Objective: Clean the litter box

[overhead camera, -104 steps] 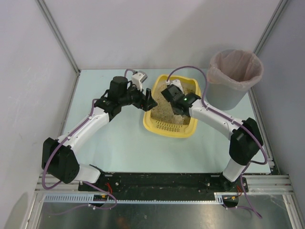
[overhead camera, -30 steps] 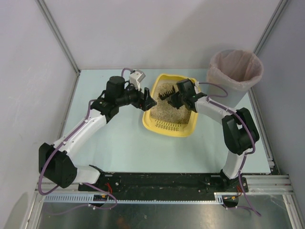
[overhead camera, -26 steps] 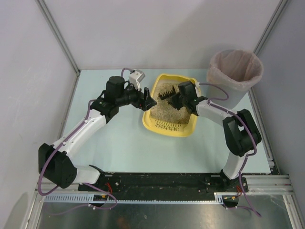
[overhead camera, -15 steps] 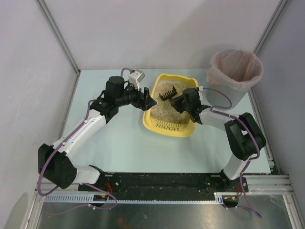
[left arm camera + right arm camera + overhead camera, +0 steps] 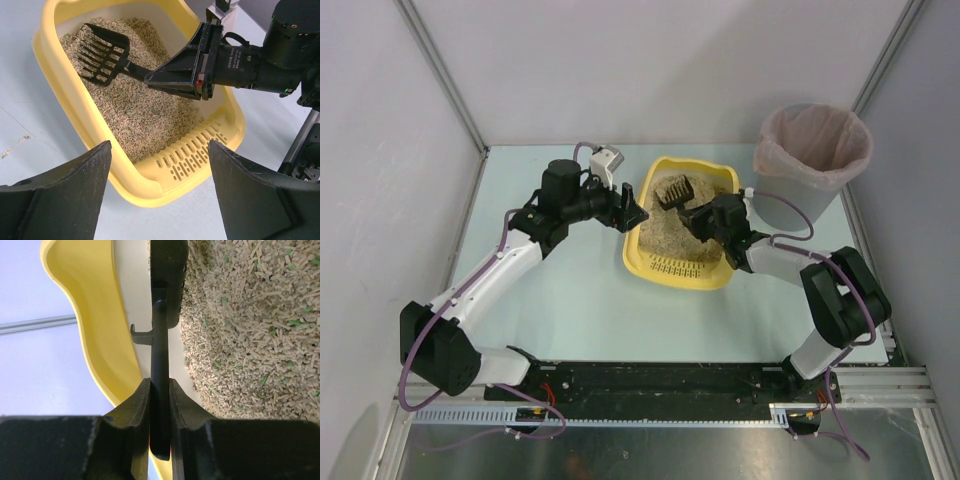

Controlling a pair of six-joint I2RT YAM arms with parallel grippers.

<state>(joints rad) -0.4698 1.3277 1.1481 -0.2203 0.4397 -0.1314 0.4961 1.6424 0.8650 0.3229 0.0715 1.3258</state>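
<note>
Top external: right gripper [image 5: 701, 215], clamping the scoop [image 5: 674, 190], has raked it toward twelve o'clock, so sifting the litter box [image 5: 680, 272] is underway; left gripper [image 5: 633, 213] open.

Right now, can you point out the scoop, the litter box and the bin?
scoop [image 5: 100, 52], left wrist view, on its slotted head.
litter box [image 5: 672, 267], top external view, on its slotted near rim.
bin [image 5: 825, 198], top external view, on its grey outer wall.

Pale green table [image 5: 580, 300] inside a booth of plain white panels: a back wall [image 5: 660, 70] behind it, side walls to its left [image 5: 380, 200] and right [image 5: 930, 180]. Grey metal posts [image 5: 440, 75] rise from its far corners. An aluminium rail [image 5: 650, 415] lines its near edge. The light is soft and even.
</note>
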